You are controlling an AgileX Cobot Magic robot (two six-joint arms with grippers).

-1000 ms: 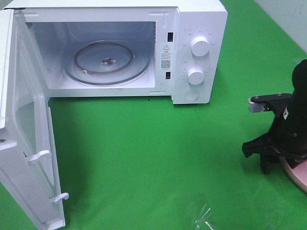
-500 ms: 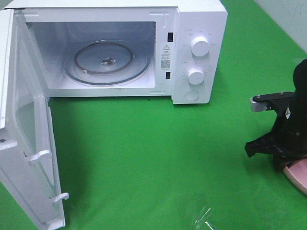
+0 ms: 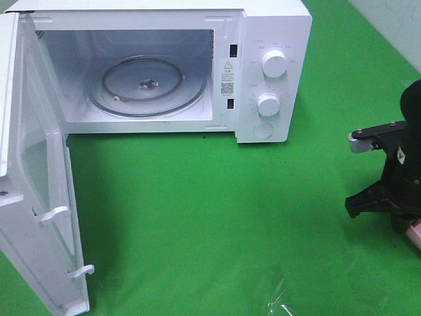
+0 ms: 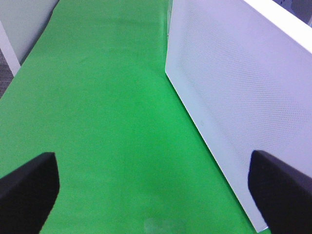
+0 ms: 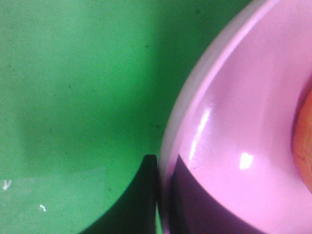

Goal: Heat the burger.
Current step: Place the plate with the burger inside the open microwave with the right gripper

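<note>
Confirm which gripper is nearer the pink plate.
Right. The right gripper is shut on the rim of the plate; the left gripper hangs open beside the microwave door, far across the table.

The round golden-brown burger (image 5: 305, 141) showed only as a blurred orange sliver at the edge of the right wrist view. The shallow pink plate (image 5: 234, 126) under it ran out of frame. From above, just a corner of it peeked from beneath the black right arm (image 3: 398, 184) at the right edge. Of the right gripper (image 5: 163, 195), only blurred dark stubs showed, astride the plate's rim. Of the left gripper (image 4: 156, 195), two black fingertips (image 4: 27, 190) showed, cut by the frame. The white microwave (image 3: 273, 39) had panel print too small to read. Its open door (image 3: 33, 217) ran past the left edge.
</note>
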